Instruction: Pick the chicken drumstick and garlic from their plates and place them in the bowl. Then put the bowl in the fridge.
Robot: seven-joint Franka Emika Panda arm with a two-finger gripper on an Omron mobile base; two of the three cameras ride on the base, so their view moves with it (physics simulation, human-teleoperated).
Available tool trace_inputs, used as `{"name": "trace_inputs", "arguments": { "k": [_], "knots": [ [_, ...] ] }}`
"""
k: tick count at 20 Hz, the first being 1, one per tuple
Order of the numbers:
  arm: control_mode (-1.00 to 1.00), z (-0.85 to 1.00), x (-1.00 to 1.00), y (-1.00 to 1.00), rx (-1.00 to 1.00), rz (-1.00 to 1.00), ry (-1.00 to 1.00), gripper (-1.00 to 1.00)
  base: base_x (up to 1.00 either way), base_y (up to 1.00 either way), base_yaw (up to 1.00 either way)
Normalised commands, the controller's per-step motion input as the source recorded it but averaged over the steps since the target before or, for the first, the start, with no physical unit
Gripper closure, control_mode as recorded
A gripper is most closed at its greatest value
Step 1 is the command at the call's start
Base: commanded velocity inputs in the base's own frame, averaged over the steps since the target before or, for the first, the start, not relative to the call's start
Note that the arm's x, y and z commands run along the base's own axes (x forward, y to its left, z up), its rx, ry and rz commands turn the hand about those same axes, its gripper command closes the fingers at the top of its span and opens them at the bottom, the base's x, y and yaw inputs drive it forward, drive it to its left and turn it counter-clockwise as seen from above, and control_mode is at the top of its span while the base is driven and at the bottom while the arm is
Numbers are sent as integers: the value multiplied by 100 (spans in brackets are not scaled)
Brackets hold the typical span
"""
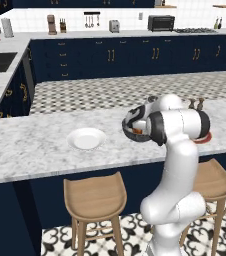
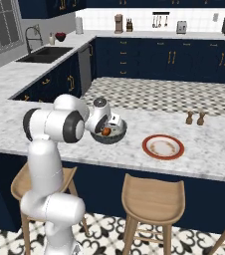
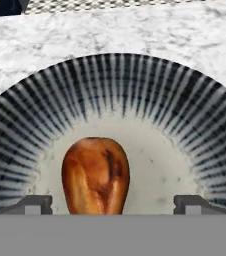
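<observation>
the chicken drumstick (image 3: 96, 175) lies inside the bowl (image 3: 135, 95), its fat glossy end up in the hand view and its lower part running out of the picture between the two finger tips; in the right base view it shows as a small reddish spot (image 2: 106, 131) in the bowl (image 2: 115, 136). the bowl stands on the marble counter (image 1: 30, 145), its inside wall striped dark and pale around a whitish floor. the gripper (image 3: 112, 204) hangs right over the bowl with its fingers (image 3: 33, 204) spread wide, one to each side of the drumstick and apart from it, pinching nothing. the garlic cannot be made out. the white plate (image 1: 86, 138) sits bare on the counter to the left of the bowl in the left base view, well apart from it. the red-rimmed plate (image 2: 163, 147) lies to the right of the bowl in the right base view, near it, with only faint marks on its cream centre. two small shakers (image 2: 195, 118) stand beyond that plate. wooden stools (image 2: 152, 199) stand under the counter's near edge.
</observation>
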Motion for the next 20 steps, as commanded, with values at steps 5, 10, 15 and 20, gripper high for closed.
{"name": "trace_inputs", "arguments": {
  "k": [5,10,15,20],
  "knots": [
    [-100,48,-48,0,0,-16,-1,-100,0,0,0],
    [-100,60,-57,-2,0,-35,0,-100,0,0,0],
    [-100,64,-61,-15,17,-38,5,-100,0,0,0],
    [-100,15,-59,-39,29,-25,4,-100,0,0,0]
  ]
}}
